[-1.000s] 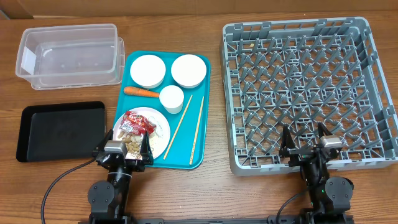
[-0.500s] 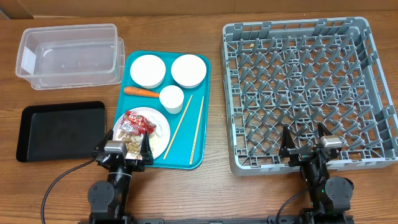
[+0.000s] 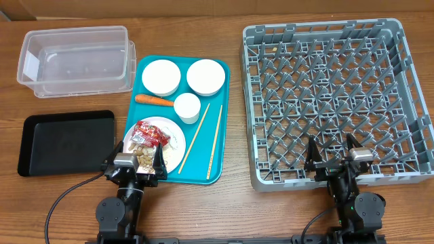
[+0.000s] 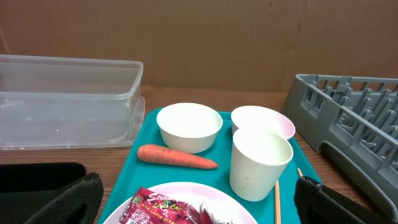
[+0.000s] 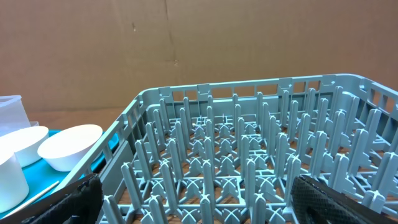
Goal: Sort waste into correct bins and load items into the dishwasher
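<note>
On the teal tray (image 3: 218, 102) sit two white bowls (image 3: 161, 76) (image 3: 205, 75), a cup (image 3: 187, 107), a carrot (image 3: 154, 100), two chopsticks (image 3: 199, 137) and a plate (image 3: 176, 140). The plate carries a red wrapper (image 3: 150, 133) and peanuts (image 3: 144, 156). My left gripper (image 3: 137, 163) hovers open over the plate's near edge; in the left wrist view the wrapper (image 4: 168, 208) lies between its fingers (image 4: 68, 202). My right gripper (image 3: 332, 161) stands open above the near wall of the grey dish rack (image 3: 339, 102), holding nothing. Pegs (image 5: 211, 162) fill the right wrist view.
A clear plastic tub (image 3: 76, 59) stands at the back left, and a black tray (image 3: 64, 142) lies in front of it, left of the teal tray. Cardboard walls off the far side. A cable trails from the left arm across the near table.
</note>
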Controlling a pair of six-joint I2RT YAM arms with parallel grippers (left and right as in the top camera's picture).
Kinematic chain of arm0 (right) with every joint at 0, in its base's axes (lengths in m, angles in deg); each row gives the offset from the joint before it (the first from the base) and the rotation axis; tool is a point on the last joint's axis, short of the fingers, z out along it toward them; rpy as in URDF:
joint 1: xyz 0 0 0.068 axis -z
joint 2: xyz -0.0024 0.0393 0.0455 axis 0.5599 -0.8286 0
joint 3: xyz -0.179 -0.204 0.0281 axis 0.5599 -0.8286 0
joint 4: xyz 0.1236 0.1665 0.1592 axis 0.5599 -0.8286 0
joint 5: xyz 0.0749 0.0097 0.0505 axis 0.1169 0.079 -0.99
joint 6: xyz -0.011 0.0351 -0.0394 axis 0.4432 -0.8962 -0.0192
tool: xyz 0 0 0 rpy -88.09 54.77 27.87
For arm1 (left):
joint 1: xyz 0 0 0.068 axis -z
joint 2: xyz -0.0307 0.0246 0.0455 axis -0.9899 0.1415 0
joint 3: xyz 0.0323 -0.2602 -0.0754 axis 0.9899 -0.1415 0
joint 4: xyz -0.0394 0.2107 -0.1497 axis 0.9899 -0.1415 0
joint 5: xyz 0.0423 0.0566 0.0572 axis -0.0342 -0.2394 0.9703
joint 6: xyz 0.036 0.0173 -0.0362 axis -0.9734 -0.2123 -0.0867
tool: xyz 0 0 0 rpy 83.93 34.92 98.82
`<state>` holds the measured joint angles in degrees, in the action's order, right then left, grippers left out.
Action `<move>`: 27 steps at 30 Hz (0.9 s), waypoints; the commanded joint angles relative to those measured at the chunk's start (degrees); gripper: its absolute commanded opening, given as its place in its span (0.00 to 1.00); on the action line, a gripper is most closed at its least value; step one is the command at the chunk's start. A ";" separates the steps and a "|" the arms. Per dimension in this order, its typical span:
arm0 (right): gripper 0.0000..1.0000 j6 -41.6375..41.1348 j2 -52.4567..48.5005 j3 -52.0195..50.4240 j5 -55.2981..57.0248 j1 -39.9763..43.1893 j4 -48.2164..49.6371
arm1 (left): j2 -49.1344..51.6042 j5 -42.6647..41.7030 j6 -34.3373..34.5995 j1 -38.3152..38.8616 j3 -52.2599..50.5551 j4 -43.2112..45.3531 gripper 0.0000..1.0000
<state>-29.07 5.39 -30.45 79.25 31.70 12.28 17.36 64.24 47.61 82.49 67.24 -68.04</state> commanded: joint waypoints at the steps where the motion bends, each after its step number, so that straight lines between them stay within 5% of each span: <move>1: 1.00 0.17 0.57 -0.61 0.35 -0.33 0.37 | -0.50 0.90 -1.53 -0.31 -0.20 -0.22 1.00; 27: 1.00 -2.91 0.26 2.84 0.55 -0.22 -1.92 | -0.37 2.43 1.11 -0.31 1.84 -2.54 1.00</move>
<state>-31.08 5.39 -30.43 79.27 31.70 11.50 17.36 65.81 47.83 82.49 67.37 -68.81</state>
